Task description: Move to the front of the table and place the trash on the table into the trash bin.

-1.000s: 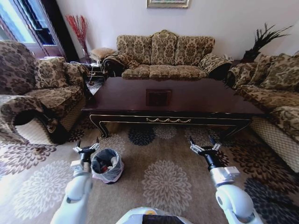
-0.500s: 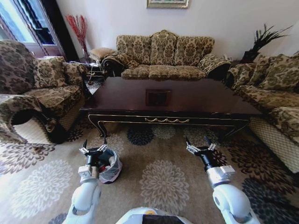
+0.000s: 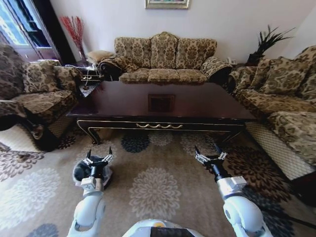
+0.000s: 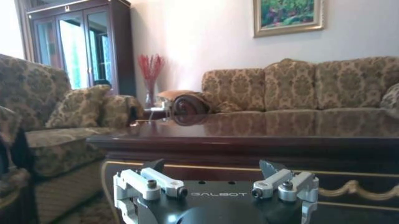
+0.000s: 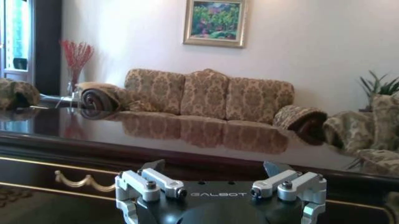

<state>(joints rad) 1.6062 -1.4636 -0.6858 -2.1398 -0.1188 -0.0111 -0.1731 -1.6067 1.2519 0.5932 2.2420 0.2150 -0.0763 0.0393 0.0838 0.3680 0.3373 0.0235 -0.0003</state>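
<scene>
Squaring up to the glossy dark reddish-brown coffee table (image 3: 197,106), whose top looks bare of trash

Both pincers hang wide and empty over the floral carpet (image 3: 158,185): left gripper (image 3: 98,161) right above the small round bin lined with a grey-black bag (image 3: 79,174), right gripper (image 3: 209,157) near the table's front; judged best to stay centred on the gilt apron and keep the bin within the left arm's reach

"GALBOT" stands on the left gripper (image 4: 215,169) body; likewise on the right gripper (image 5: 219,170).
</scene>
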